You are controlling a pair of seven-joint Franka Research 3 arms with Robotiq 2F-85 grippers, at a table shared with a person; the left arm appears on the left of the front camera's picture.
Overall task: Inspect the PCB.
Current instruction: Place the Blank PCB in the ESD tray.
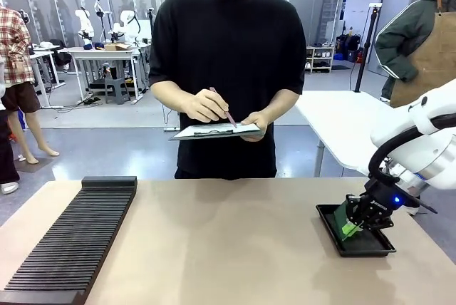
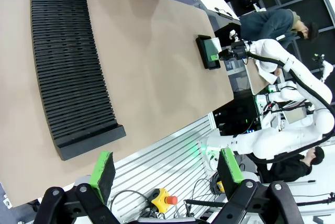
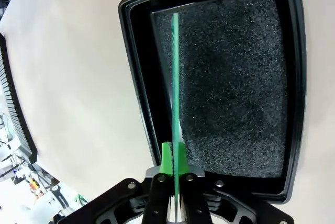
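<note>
The PCB (image 3: 175,77) is a thin green board seen edge-on in the right wrist view, held over the black tray (image 3: 293,77) lined with dark foam. My right gripper (image 3: 172,156) is shut on the board's near end. From the front, that right gripper (image 1: 354,225) holds the PCB (image 1: 347,228) tilted inside the tray (image 1: 370,248) at the table's right. The left wrist view has my left gripper (image 2: 166,165) open with nothing between its green pads, raised off the table's edge. The person holds a grey clipboard (image 1: 214,131) and a pen (image 1: 222,107).
A long black slotted rack (image 1: 71,237) lies along the table's left side, also the rack (image 2: 68,62) in the left wrist view. The tan tabletop (image 1: 228,241) between rack and tray is bare. Another white table (image 1: 335,123) stands behind at the right.
</note>
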